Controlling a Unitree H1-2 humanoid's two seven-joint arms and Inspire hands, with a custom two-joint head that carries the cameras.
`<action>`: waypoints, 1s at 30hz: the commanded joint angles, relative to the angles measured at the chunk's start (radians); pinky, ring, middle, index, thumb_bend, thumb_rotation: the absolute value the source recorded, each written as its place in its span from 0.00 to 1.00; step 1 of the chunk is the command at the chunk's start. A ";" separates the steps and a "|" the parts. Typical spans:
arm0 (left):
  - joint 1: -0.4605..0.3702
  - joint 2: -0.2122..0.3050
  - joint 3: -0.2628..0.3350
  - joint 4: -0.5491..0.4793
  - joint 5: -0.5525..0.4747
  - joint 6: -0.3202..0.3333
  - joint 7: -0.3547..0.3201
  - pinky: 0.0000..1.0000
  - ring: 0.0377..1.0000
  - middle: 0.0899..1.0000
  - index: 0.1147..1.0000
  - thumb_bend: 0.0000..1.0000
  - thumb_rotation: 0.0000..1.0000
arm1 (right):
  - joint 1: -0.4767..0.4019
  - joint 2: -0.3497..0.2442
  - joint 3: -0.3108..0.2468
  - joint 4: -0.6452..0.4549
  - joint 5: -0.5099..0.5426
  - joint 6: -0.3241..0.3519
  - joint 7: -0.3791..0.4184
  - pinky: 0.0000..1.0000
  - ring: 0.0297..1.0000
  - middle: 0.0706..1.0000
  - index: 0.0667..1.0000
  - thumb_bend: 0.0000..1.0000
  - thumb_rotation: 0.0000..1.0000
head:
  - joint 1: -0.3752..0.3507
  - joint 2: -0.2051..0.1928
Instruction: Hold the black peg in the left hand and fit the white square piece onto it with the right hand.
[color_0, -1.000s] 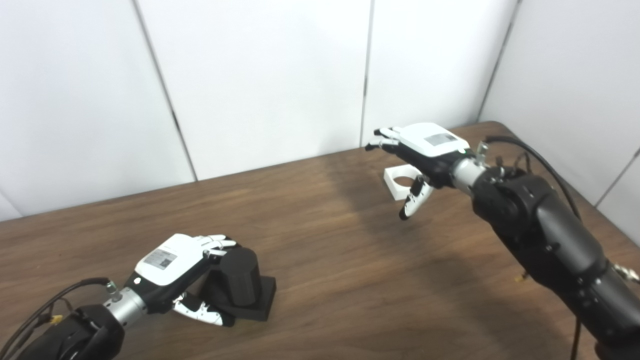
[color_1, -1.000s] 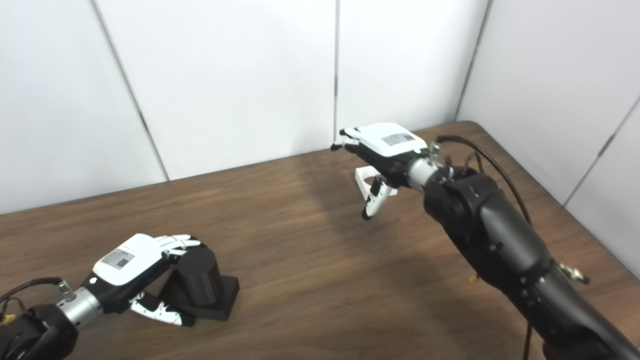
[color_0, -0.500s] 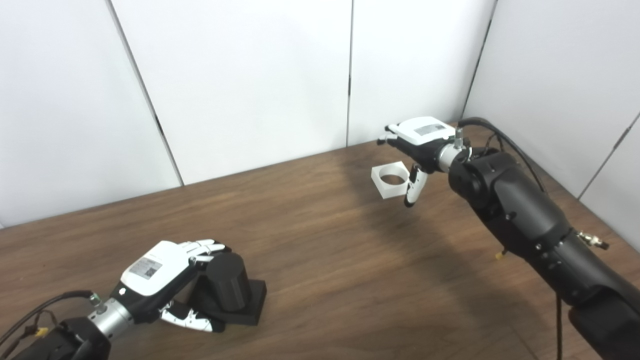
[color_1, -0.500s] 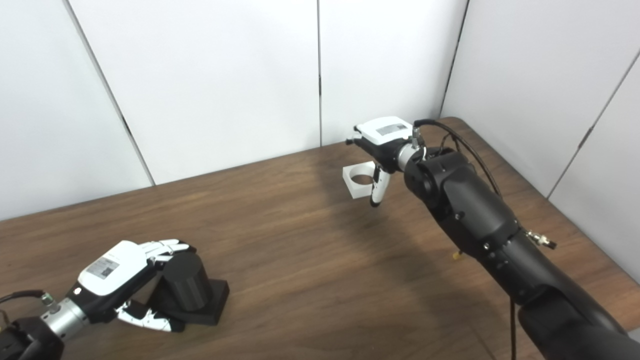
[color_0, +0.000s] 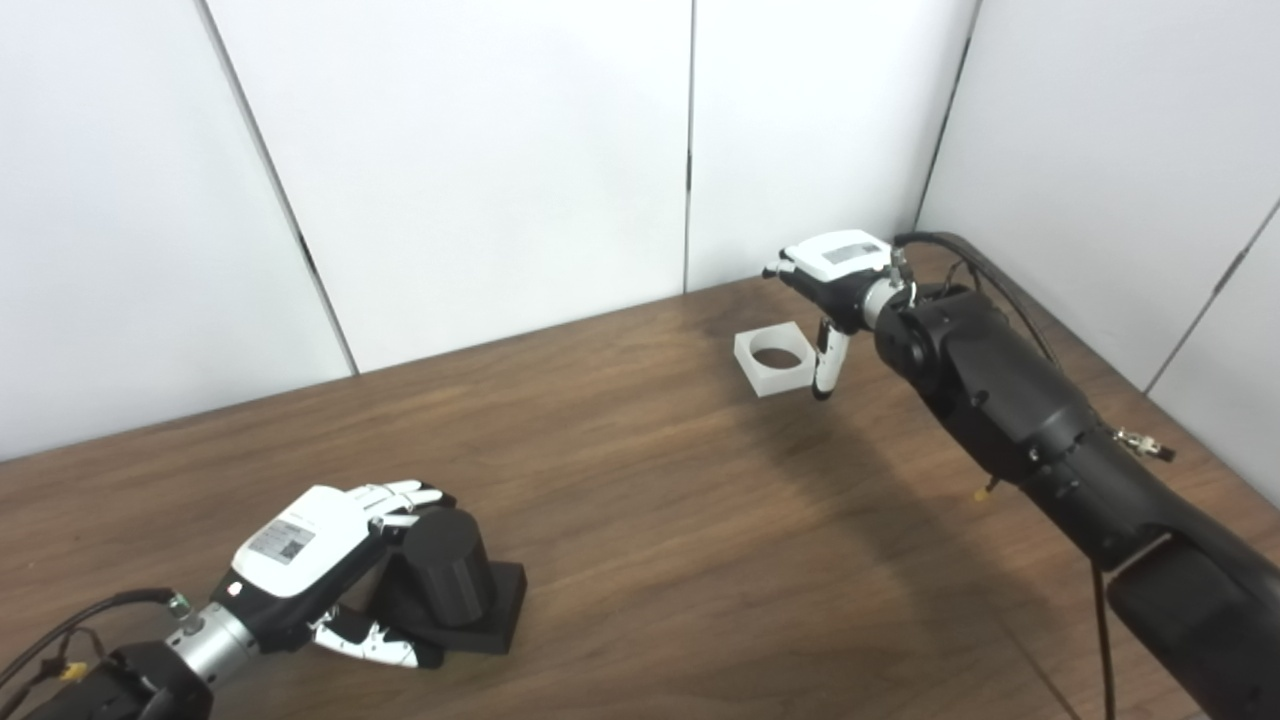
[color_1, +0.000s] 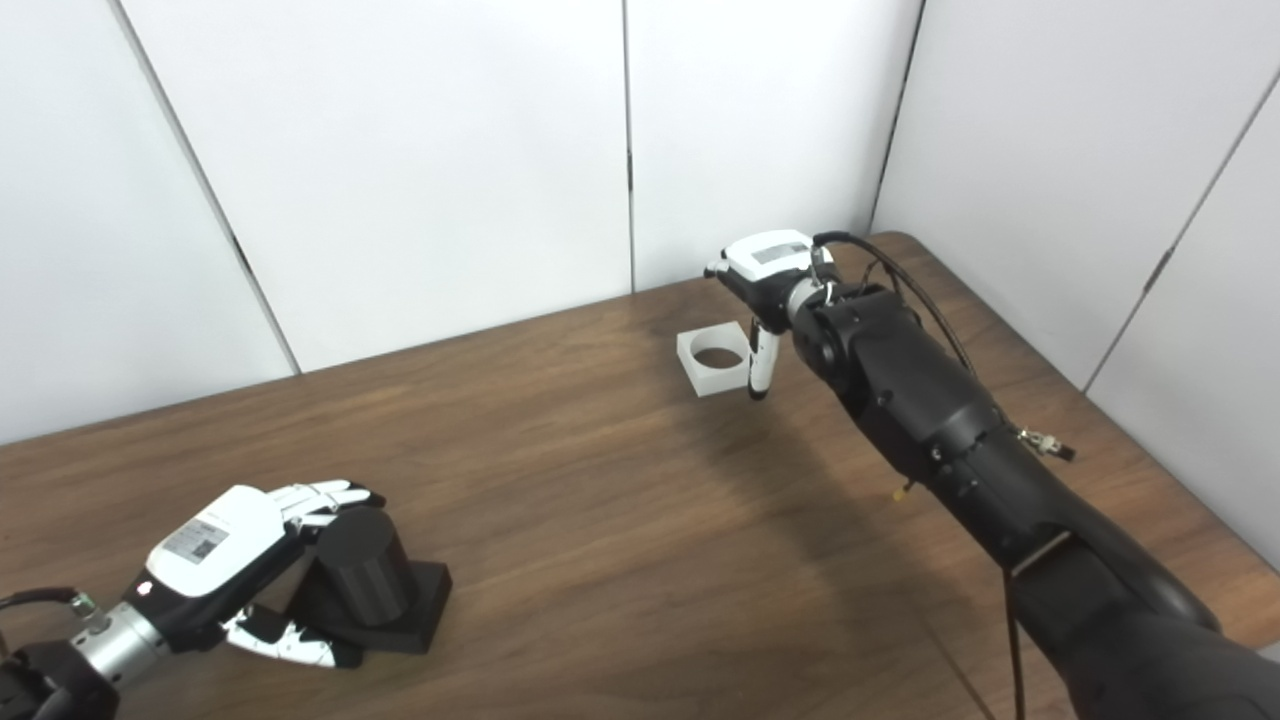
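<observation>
The black peg (color_0: 445, 568), a thick cylinder on a square base, rests on the table at the lower left. My left hand (color_0: 300, 540) cups it. Its fingers (color_0: 400, 495) lie against the cylinder's top far side and its thumb lies in front of the base. The fingers and thumb are part shut around the peg. The white square piece (color_0: 772, 358) with a round hole lies flat on the table at the far right. My right hand (color_0: 835, 275) is open just right of it. Its thumb hangs down beside the piece's right edge and its fingers reach above the far corner.
The brown wooden table (color_0: 650, 520) stretches between the two objects. White wall panels stand behind and to the right. The table's far right corner (color_0: 935, 262) is close behind my right hand. My black right arm (color_0: 1020, 420) crosses the right side of the table.
The whole view has shifted. My right hand was over the white piece and now sits at its right edge, with the hole fully in sight. My left hand stays at the peg.
</observation>
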 joint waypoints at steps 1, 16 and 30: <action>0.048 0.037 -0.060 0.040 0.076 0.010 -0.059 0.81 0.88 0.85 0.42 0.52 0.06 | -0.057 -0.011 -0.002 -0.004 -0.006 -0.005 -0.042 0.90 0.96 0.98 0.92 0.94 0.15 | 0.002 0.004; 0.055 0.044 -0.052 0.020 0.064 0.010 -0.073 0.82 0.88 0.85 0.42 0.52 0.06 | -0.090 0.062 0.046 0.140 0.058 -0.029 -0.143 0.86 0.95 0.96 0.88 0.84 0.18 | 0.021 0.013; 0.058 0.040 -0.045 0.005 0.053 0.010 -0.087 0.81 0.87 0.84 0.42 0.52 0.06 | -0.131 0.083 0.074 0.261 0.116 -0.014 -0.169 0.85 0.90 0.92 0.82 0.81 0.16 | 0.028 0.014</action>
